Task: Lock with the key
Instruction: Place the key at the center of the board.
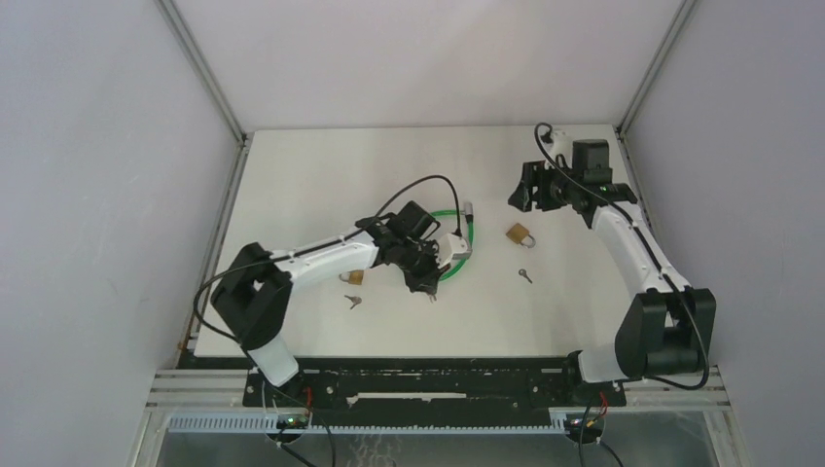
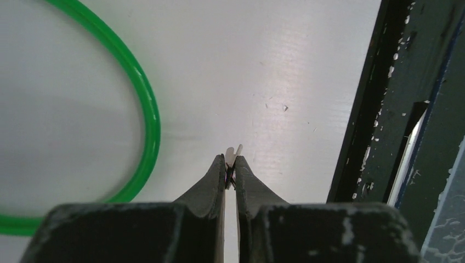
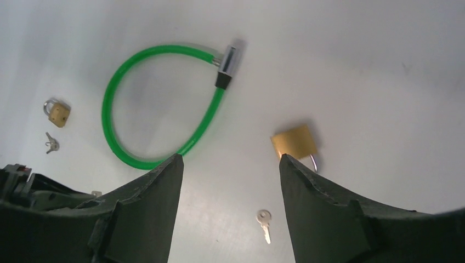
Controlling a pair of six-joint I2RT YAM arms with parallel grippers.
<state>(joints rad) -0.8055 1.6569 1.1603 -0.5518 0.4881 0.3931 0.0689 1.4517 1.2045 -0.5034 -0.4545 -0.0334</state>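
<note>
At table centre: left gripper pressed together on a small key.
Green cable lock lies just beside it. Right gripper, toward the far right corner, is spread near the brass padlock.

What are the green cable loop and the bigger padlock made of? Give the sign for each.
Green cable loop: seemingly a glossy plastic sleeve, by its even colour and smooth bend; the core is hidden. Its lock head looks like bright metal with a black collar. Bigger padlock: likely brass, by its matte yellow-gold body, with a silvery shackle.
</note>
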